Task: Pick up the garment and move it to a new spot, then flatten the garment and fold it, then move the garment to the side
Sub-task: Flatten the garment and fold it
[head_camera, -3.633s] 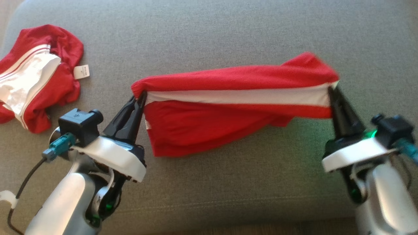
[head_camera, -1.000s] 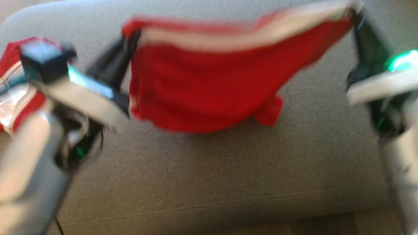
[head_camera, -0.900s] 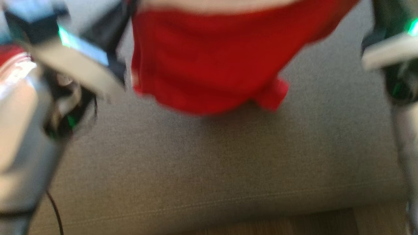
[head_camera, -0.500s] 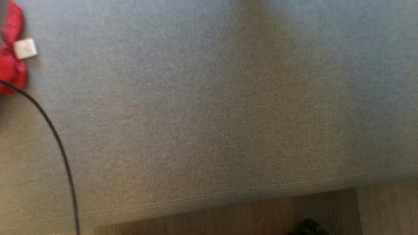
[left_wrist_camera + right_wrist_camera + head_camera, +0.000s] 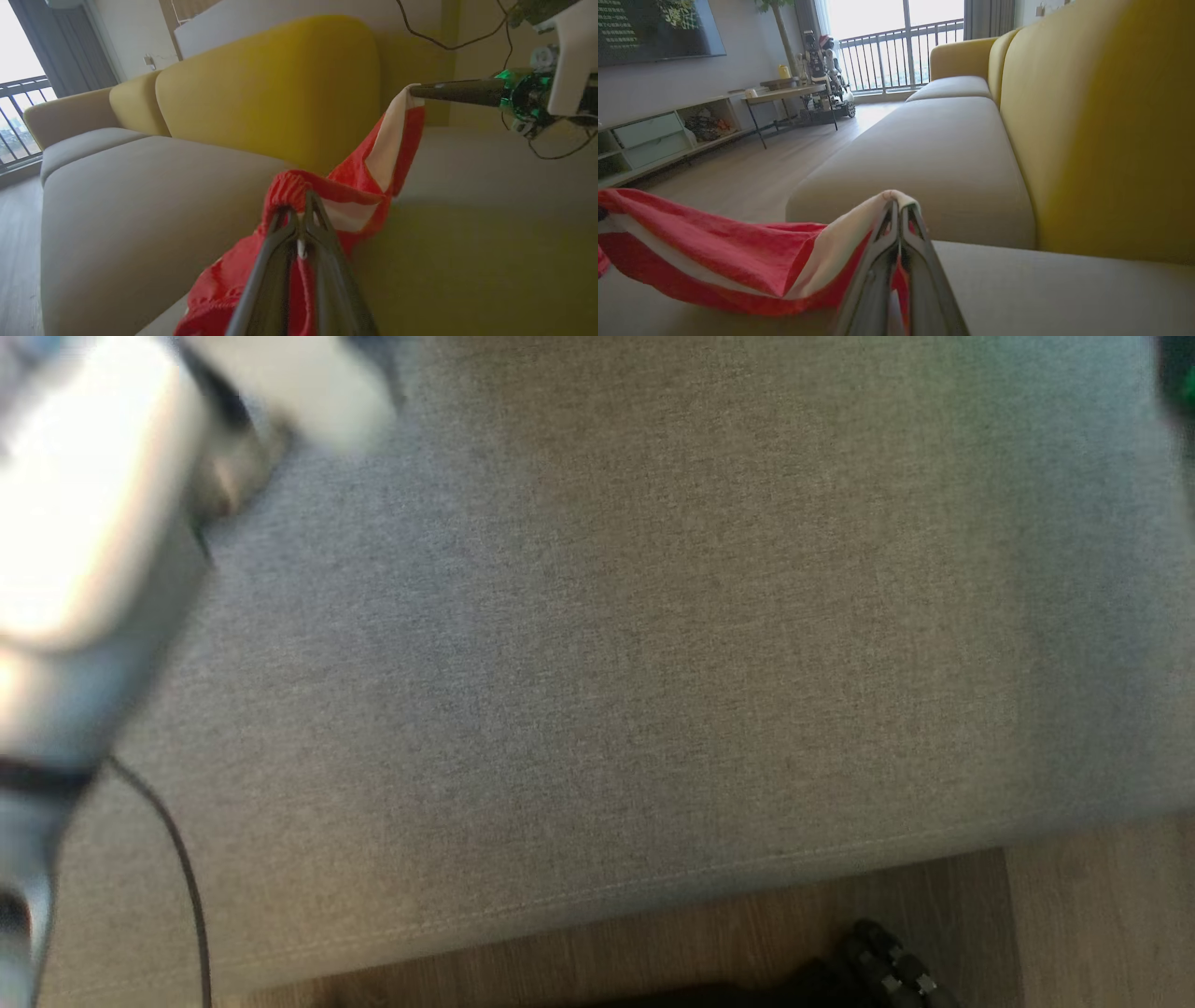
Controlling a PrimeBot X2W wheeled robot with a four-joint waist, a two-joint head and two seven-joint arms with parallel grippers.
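The garment (image 5: 369, 154) is red with a broad white stripe and hangs stretched between my two grippers above the grey sofa seat (image 5: 653, 663). In the left wrist view my left gripper (image 5: 301, 200) is shut on a bunched red edge. The right gripper (image 5: 413, 90) pinches the white-striped corner further off. In the right wrist view the right gripper (image 5: 899, 207) is shut on that corner, and the garment (image 5: 738, 252) sags away to the left. The head view catches my blurred pale left forearm (image 5: 84, 523) at the upper left.
Yellow sofa backrests (image 5: 280, 84) rise behind the seat. Wooden floor (image 5: 1074, 896) runs along the seat's front edge, with a dark object (image 5: 878, 961) on it. A black cable (image 5: 182, 877) hangs at the left. A low table (image 5: 784, 91) and a shelf unit (image 5: 654, 140) stand across the room.
The head view has shifted, so the camera moved. The stretched garment and both grippers went out past its top edge; my left forearm has since come back in at the upper left.
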